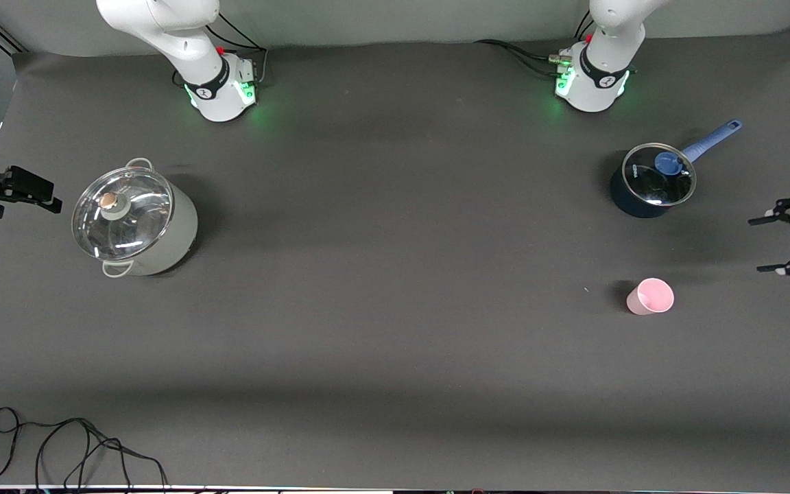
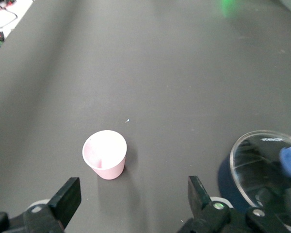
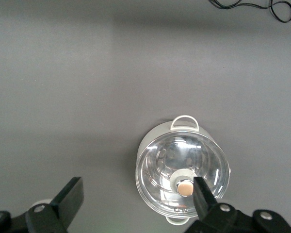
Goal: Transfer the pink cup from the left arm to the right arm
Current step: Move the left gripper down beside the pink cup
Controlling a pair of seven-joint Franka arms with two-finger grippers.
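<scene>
The pink cup (image 1: 650, 296) stands upright and alone on the dark mat toward the left arm's end of the table. In the left wrist view the pink cup (image 2: 105, 154) lies ahead of the jaws, apart from them. My left gripper (image 1: 760, 245) hangs open over the table's edge beside the cup, and the left gripper (image 2: 134, 196) has only bare mat between its fingers. My right gripper (image 1: 25, 192) waits over the right arm's end of the table beside a grey pot. The right gripper (image 3: 136, 199) is open and holds nothing.
A dark blue saucepan (image 1: 652, 180) with a glass lid and blue handle stands farther from the camera than the cup. A grey pot (image 1: 136, 223) with a glass lid sits toward the right arm's end. A black cable (image 1: 59, 446) lies at the near edge.
</scene>
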